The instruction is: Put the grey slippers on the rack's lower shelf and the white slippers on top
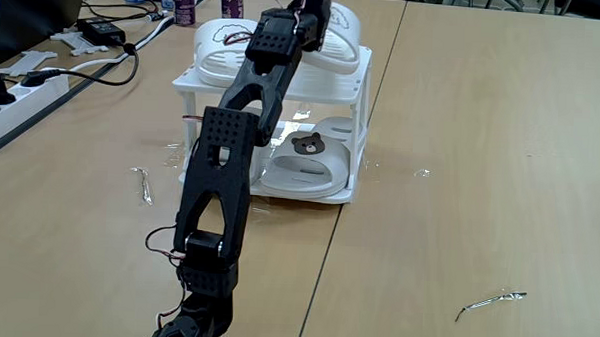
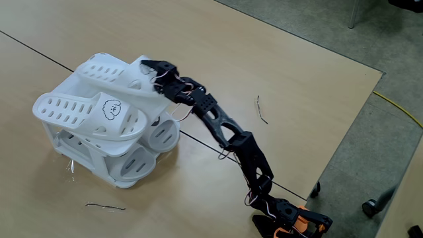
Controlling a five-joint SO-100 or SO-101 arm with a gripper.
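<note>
White rack, glossy. White slippers on top, slotted, with a black-outline puppy face. Grey slippers below, pale, with a brown bear-head charm. Black arm; orange at its base in a fixed view. Tan wood-grain table.

Two white slippers on top, two grey slippers below, one rack, one gripper

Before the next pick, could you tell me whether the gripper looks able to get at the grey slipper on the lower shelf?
Probably yes: the grey slipper faces the rack's open front, though the gripper must first come down from the top tier.
</note>
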